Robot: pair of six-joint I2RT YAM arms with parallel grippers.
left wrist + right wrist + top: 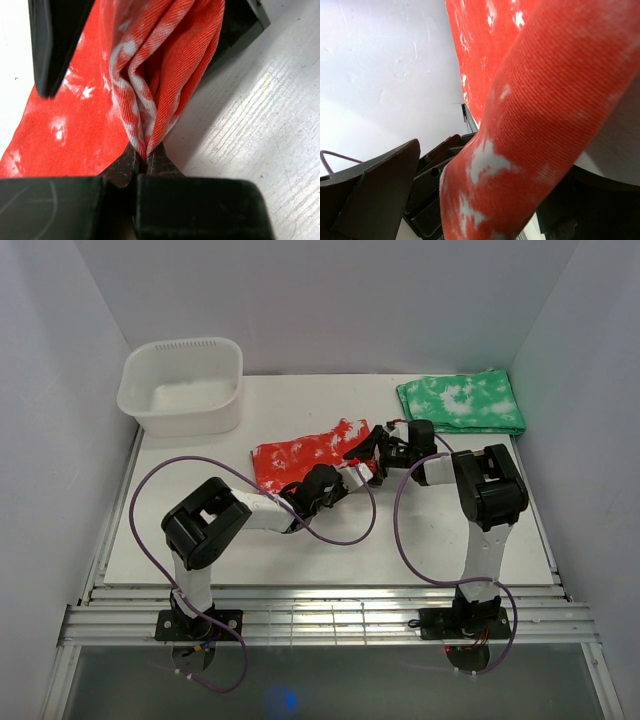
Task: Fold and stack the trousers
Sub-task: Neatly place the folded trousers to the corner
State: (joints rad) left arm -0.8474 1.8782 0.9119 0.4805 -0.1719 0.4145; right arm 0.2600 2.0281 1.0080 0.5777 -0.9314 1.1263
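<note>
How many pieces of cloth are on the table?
2: the red-orange trousers at mid-table, and a folded green cloth at the far right corner. None looks hidden.

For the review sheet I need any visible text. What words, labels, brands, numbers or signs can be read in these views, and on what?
None: no text shows on the trousers, the green cloth, the white tub or the table.

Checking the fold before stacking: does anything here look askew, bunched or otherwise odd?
Yes. The trousers lie slanted across the table, and one edge is bunched into uneven pleats pinched between the fingers of the left gripper. The green cloth at the far right lies neatly folded.
</note>
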